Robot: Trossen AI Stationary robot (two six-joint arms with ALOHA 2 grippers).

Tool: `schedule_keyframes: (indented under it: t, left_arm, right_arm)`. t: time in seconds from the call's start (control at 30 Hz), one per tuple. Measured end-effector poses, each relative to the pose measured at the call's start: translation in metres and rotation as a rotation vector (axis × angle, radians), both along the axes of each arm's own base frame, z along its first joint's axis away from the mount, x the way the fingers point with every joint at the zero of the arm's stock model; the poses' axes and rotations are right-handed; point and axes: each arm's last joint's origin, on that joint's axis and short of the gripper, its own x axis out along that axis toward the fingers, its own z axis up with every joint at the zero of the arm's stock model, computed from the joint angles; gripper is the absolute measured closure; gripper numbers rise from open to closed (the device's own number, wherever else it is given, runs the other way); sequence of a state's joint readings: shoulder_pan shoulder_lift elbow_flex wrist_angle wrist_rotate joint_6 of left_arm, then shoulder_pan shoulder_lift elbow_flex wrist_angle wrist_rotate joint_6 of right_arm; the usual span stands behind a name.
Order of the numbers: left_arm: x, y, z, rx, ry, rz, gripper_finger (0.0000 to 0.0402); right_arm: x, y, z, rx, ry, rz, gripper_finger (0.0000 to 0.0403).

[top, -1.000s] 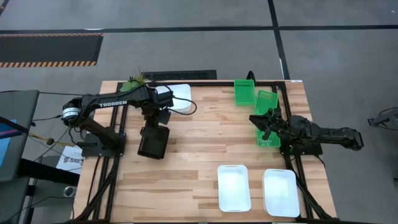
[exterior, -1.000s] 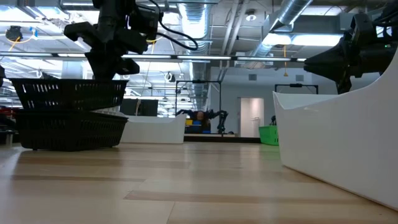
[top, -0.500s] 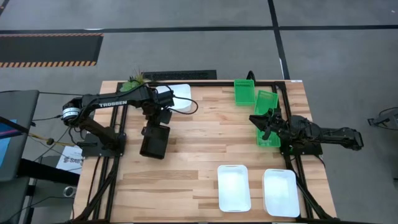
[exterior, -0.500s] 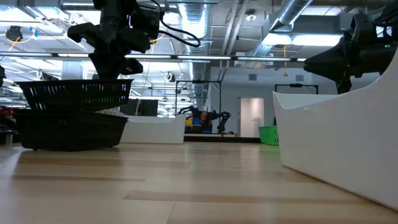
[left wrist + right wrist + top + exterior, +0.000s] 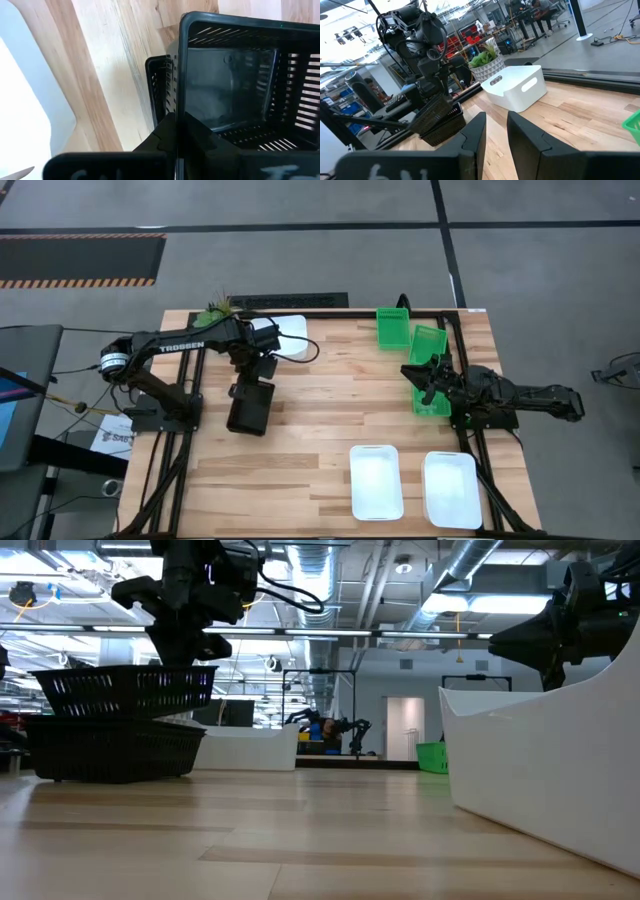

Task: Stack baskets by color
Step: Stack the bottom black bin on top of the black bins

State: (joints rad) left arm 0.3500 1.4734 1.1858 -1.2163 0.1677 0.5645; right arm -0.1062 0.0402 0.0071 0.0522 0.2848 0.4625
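Change: over the last second the held black basket (image 5: 125, 690) has slid a little toward the table's right side, and its tilt has lessened, so it sits more squarely over the black basket below (image 5: 112, 748).
Meaning: judged from this, the black stack is mid-placement; the upper one looks partly nested but not yet let go.
Left end effector (image 5: 247, 376): clamped shut on the rim of the held black basket, near the table's back-left part.
Right end effector (image 5: 428, 376): fingers apart, holding nothing, hovering over the green baskets by the table's right edge, unmoved.
Green baskets (image 5: 431, 366): one lies near the back edge right of centre, one or more lie along the right edge; how many are nested there cannot be told.
White baskets (image 5: 376, 480): two lie side by side at the front edge toward the right corner; a third (image 5: 287, 337) lies at the back edge beside the potted plant (image 5: 216, 309).
Materials: the black baskets are slatted plastic with a solid rim and a smooth floor; the green ones are translucent plastic; the white ones are smooth, opaque and solid-walled with a handle slot.
Shapes: all are shallow rectangles with rounded corners.
Table (image 5: 320, 420): pale planked wood inside a black frame.
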Motion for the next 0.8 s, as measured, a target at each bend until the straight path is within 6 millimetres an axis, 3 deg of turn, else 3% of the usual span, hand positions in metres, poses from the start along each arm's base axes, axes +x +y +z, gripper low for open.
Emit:
schedule_keyframes:
  t: [0.8]
  left_arm:
    - [-0.006,0.012,0.0,-0.043,0.003,0.065,0.0401]
  right_arm:
    - [0.0,0.0,0.0,0.0,0.0,0.0,0.0298]
